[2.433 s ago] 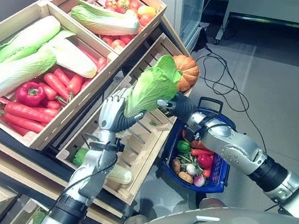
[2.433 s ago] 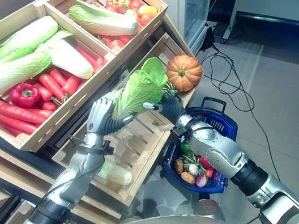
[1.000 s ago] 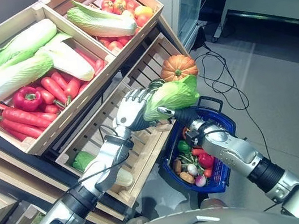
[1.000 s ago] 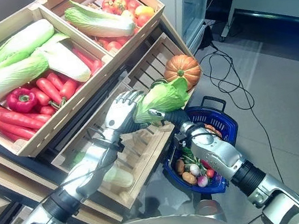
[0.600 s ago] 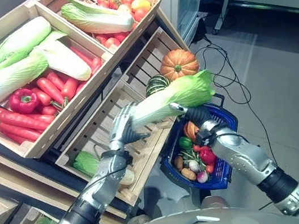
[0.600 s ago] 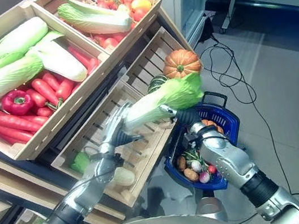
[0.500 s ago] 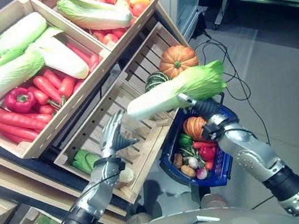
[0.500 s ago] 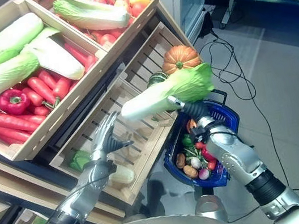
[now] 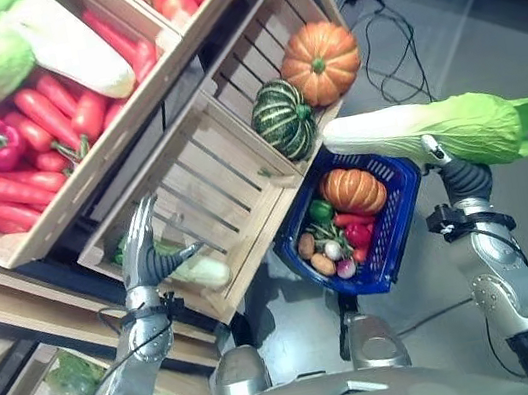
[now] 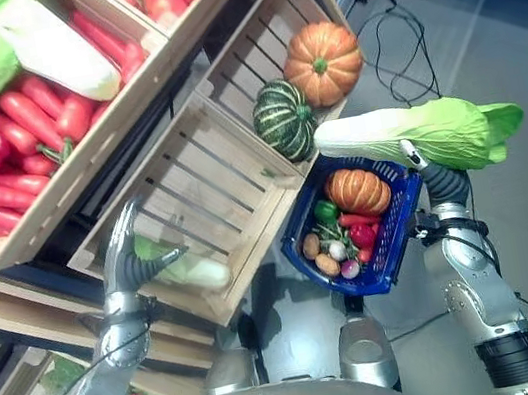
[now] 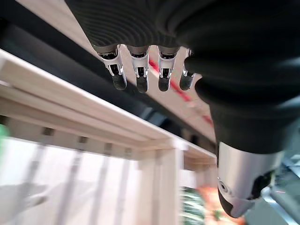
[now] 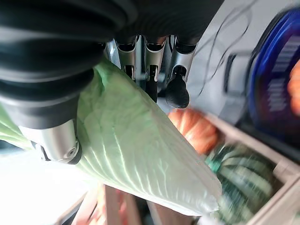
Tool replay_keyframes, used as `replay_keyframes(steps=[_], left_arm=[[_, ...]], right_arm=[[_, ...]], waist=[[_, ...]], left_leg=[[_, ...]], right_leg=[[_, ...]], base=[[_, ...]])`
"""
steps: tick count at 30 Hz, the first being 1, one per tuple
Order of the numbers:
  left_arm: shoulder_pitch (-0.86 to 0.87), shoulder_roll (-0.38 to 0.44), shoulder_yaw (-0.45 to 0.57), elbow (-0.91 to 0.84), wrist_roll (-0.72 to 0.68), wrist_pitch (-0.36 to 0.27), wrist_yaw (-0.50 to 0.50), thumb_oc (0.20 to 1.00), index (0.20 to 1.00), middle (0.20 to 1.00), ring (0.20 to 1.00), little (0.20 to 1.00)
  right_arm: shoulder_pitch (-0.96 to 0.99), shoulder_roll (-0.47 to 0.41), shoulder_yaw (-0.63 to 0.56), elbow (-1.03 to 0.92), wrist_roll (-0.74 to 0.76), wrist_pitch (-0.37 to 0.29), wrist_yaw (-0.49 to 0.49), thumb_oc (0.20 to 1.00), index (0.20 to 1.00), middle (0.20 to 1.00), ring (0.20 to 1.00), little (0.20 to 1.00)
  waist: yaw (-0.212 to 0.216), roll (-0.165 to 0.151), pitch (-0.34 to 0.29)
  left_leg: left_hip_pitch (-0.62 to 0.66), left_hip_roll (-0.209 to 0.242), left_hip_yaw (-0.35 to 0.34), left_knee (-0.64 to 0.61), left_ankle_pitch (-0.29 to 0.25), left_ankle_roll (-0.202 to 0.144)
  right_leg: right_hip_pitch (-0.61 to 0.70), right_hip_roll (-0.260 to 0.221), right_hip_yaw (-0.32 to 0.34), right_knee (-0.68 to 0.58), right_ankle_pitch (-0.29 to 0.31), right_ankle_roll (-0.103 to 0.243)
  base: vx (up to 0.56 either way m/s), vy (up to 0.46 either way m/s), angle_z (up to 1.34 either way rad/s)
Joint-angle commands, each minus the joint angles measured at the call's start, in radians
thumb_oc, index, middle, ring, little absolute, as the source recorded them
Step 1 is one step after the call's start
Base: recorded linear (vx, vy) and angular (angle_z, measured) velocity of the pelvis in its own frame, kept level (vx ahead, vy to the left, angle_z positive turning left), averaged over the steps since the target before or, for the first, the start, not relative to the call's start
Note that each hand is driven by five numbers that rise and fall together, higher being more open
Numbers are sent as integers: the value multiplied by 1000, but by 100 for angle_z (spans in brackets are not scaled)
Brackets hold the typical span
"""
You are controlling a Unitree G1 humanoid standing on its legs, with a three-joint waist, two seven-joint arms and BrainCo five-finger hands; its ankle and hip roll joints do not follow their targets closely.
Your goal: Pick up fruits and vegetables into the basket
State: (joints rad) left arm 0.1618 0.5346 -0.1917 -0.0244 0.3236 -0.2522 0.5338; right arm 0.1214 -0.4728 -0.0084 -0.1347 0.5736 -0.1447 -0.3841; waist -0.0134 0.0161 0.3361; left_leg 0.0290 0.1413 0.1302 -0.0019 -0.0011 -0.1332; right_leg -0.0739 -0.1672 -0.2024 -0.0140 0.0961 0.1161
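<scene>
**Long cabbage held over the basket's far rim**

The right hand [image 10: 418,158] has its fingers curled round a long cabbage [image 10: 406,137], gripping it about mid-length. The cabbage lies roughly level above the far rim of the blue basket [image 10: 391,255], white stem end toward the crates, leafy end out over the floor. The basket already holds a small orange pumpkin [image 10: 356,191] and mixed small vegetables.

The cabbage looks bulky but fairly light. Its pale stem half should be firm, its green leaves soft and easily torn or bruised. A grip on the firm ribbed part near the middle seems best for balance.

The left hand [image 9: 140,240] hangs with fingers straight and apart, holding nothing, at the near edge of the nearly empty wooden crate [image 9: 202,177].
</scene>
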Motion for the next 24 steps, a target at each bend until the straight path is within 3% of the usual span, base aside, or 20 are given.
replay_keyframes(steps=[1, 5, 13, 24], left_arm=[[-22, 62, 57, -74, -48, -92, 1, 1000, 1000, 1000, 1000, 1000], [-86, 73, 29, -87, -29, -91, 27, 1000, 1000, 1000, 1000, 1000], [-243, 85, -51, -50, -10, -3, 114, 1000, 1000, 1000, 1000, 1000], [-388, 74, -126, -17, 3, 68, 192, 1000, 1000, 1000, 1000, 1000]], right_arm=[[-51, -3, -48, -39, -53, -105, -43, 200, 200, 200, 200, 200], [-101, -20, -32, 64, -79, -91, -79, 200, 200, 200, 200, 200], [-262, -58, 25, 283, -150, -9, -167, 200, 200, 200, 200, 200], [-506, -136, 88, 570, -97, 129, -141, 200, 200, 200, 200, 200]], waist=[[-16, -19, 23], [-21, 9, 84], [-30, 73, 178], [-14, 166, 184]], left_leg=[[-98, 16, 29, 116, -81, 62], [-161, 17, 12, 147, -60, 54], [-263, 2, -5, 207, -34, 44], [-459, -37, -6, 300, -35, 43]], right_leg=[[-40, -55, 20, 192, -161, 42], [-95, -49, 16, 237, -172, 20], [-215, -68, 12, 355, -196, -9], [-454, -85, 39, 515, -250, -36]], base=[[-138, -40, 4], [-132, -38, 6], [-77, 7, 0], [-12, 13, -1]])
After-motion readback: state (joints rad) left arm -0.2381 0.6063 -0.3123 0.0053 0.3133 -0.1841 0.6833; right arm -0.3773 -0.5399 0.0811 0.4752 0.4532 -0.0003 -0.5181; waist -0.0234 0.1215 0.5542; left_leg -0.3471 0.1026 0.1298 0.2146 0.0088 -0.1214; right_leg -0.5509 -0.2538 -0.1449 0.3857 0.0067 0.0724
